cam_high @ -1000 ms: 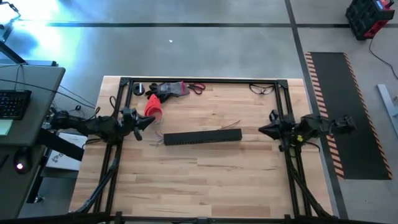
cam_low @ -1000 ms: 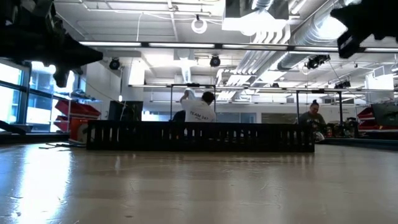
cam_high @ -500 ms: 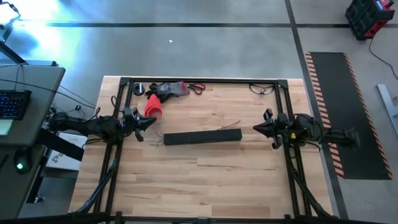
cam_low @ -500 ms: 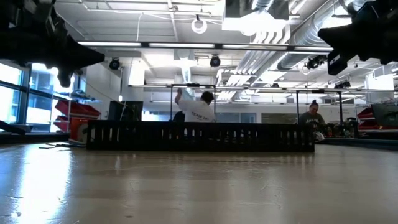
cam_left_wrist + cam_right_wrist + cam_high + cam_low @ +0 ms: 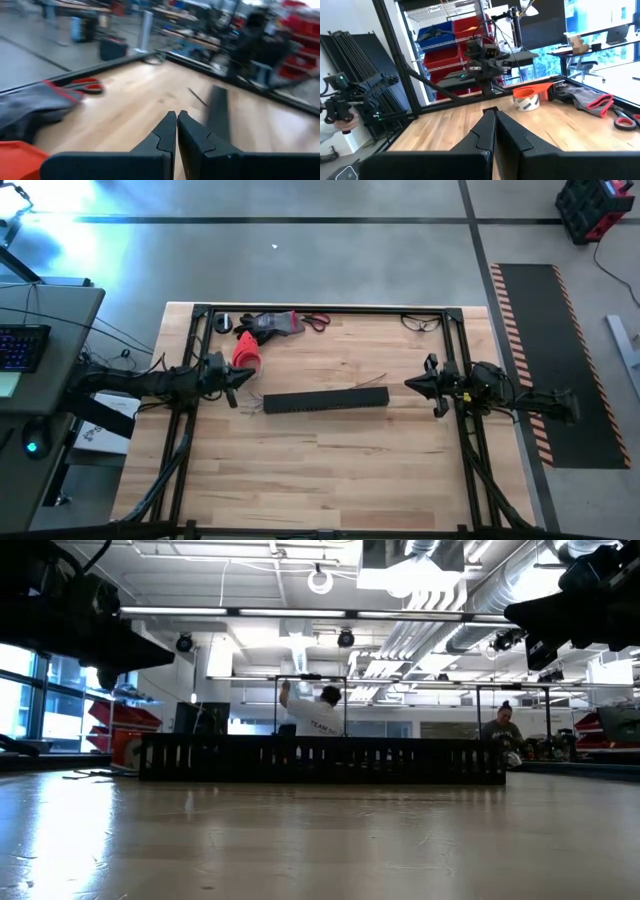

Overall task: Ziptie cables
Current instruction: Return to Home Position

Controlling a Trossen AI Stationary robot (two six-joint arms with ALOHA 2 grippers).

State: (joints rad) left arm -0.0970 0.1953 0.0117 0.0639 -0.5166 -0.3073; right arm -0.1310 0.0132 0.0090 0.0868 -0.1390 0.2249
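- High view: left gripper (image 5: 245, 376) and right gripper (image 5: 410, 385) hover level, tips facing inward; cables (image 5: 375, 379) protrude from the black duct (image 5: 325, 399) between them.
- Low view: both grippers hang above the duct.
- Left wrist view: fingers (image 5: 165, 134) pressed together, empty.
- Right wrist view: fingers (image 5: 485, 131) pressed together, empty.

Person's shirt (image 5: 322, 726) back: "TEAM", rest illegible.

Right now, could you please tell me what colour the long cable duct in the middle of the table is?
Black. The cable duct shows best in the high view.
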